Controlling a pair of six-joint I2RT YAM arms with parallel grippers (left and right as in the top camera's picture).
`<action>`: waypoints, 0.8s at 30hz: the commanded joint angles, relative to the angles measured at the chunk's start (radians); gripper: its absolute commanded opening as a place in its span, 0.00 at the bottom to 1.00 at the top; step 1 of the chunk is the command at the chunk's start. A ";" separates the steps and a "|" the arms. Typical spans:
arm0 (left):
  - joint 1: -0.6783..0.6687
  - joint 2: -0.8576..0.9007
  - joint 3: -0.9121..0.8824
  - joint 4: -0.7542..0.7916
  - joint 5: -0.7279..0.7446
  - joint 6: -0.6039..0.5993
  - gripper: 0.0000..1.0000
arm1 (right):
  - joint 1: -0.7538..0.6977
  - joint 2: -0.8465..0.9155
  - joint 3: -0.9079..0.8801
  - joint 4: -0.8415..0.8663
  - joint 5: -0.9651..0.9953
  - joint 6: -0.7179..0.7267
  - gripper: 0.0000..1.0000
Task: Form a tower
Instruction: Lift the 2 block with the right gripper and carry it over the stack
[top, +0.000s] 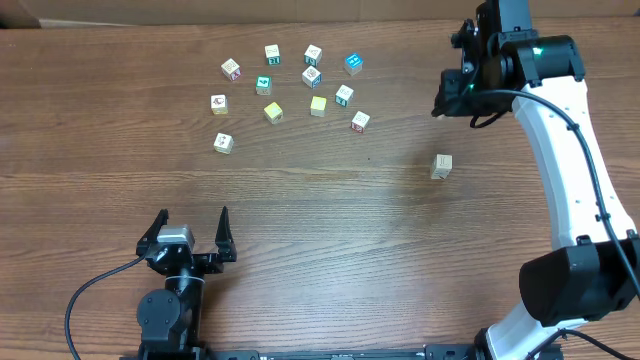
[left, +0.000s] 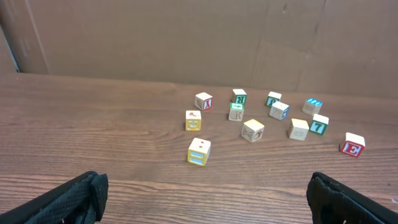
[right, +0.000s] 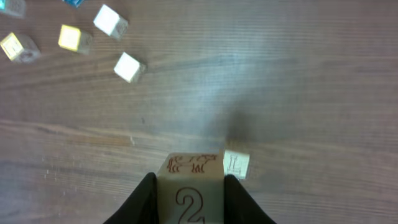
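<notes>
Right claw (right: 189, 194) grips a numbered block (right: 189, 177) near a lone block (right: 236, 165); left claw (top: 193, 216) stands open.

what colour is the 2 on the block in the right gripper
Brown, outlined on the pale block; right wrist view.

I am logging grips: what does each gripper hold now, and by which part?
The right gripper holds a cube marked 2 by its two opposite sides. The left gripper is open and empty.
</notes>
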 joint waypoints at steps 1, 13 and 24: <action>-0.003 -0.009 -0.004 0.003 0.001 0.029 1.00 | -0.002 -0.010 0.018 -0.040 -0.006 0.039 0.25; -0.003 -0.009 -0.004 0.003 0.001 0.029 1.00 | -0.074 -0.011 0.018 -0.239 0.027 0.115 0.24; -0.003 -0.009 -0.004 0.003 0.002 0.029 1.00 | -0.130 -0.011 0.015 -0.259 -0.017 0.164 0.24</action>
